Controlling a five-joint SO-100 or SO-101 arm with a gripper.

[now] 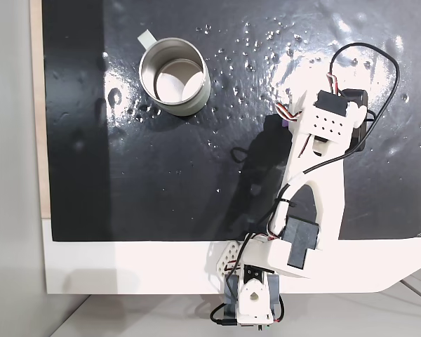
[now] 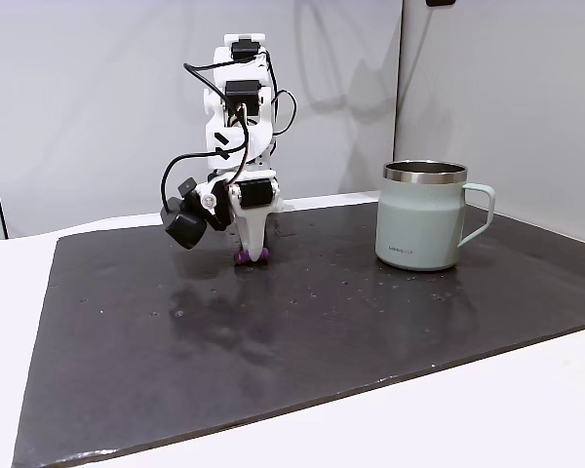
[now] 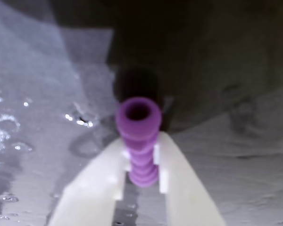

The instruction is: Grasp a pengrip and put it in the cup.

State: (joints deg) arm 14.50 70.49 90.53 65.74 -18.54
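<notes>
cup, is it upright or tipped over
Upright. The cup stands on its base on the black mat, rim on top; a fixed view from above looks straight into its open mouth.

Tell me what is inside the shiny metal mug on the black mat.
The round shiny metal mug shows just its pale bare bottom in a fixed view from above. The small purple ribbed rubber tube sits pinched in the claw on the mat.

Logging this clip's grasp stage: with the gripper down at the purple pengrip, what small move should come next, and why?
Probably a short straight lift. In the wrist view the gripper fingers already pinch the pengrip on both sides, while a fixed view shows it low at the black mat, apart from the cup.
</notes>
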